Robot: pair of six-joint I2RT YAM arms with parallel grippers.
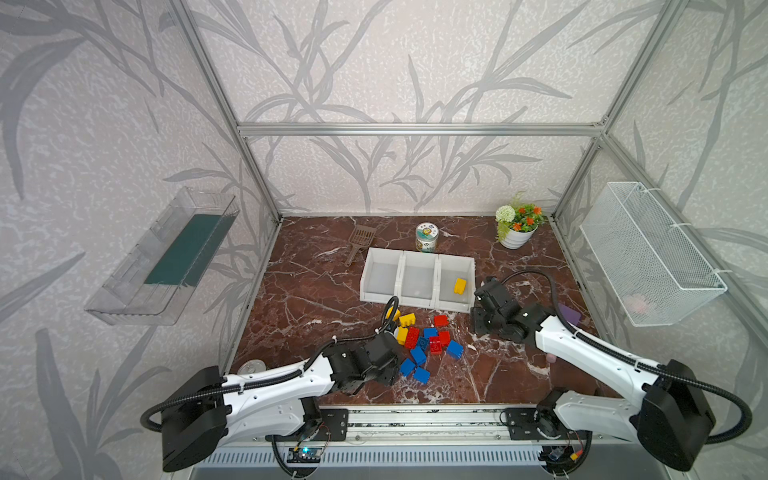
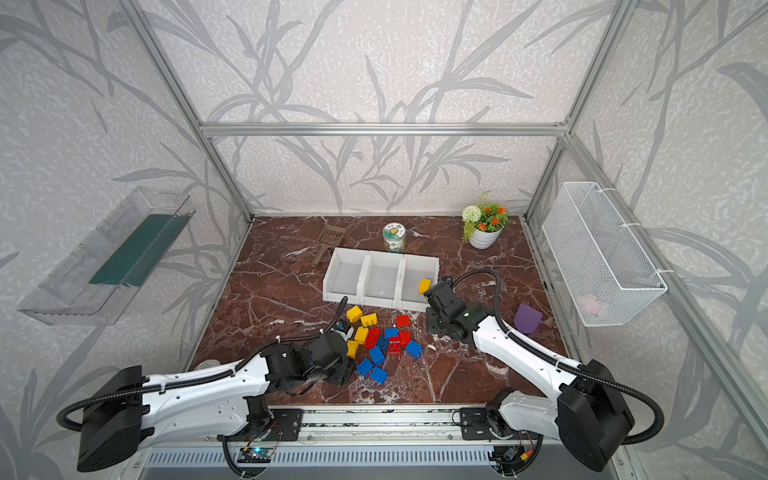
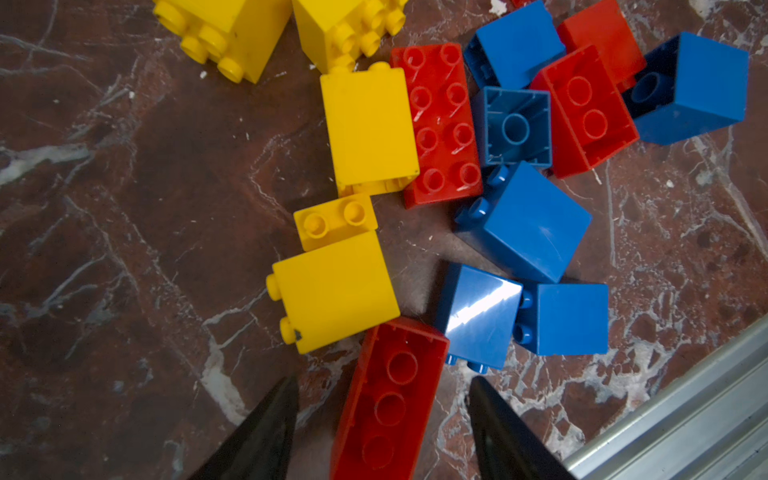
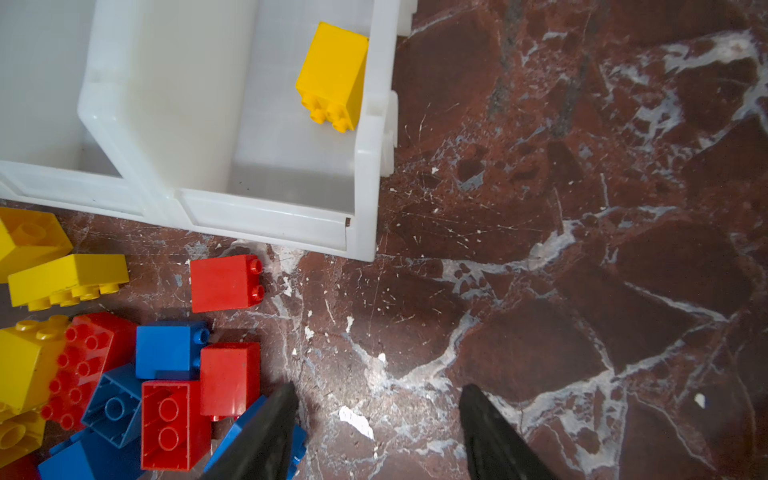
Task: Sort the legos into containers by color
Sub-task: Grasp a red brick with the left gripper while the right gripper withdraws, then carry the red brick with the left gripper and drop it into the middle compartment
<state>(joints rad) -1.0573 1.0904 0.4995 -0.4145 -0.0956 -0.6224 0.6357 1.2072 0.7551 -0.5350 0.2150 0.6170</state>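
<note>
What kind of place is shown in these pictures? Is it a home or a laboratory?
Most likely a robot test cell, not a home. An aluminium frame holds wallpapered panels around a marble-look table, and a left arm and a right arm are mounted on a rail at its front.

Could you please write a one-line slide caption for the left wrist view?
Left end effector, open, straddles an upturned red brick beside yellow legos and blue legos on the marble tabletop.

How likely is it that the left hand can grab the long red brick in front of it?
Probably yes. The long red brick lies between the left hand's open fingers, though a blue brick crowds its far corner.
</note>
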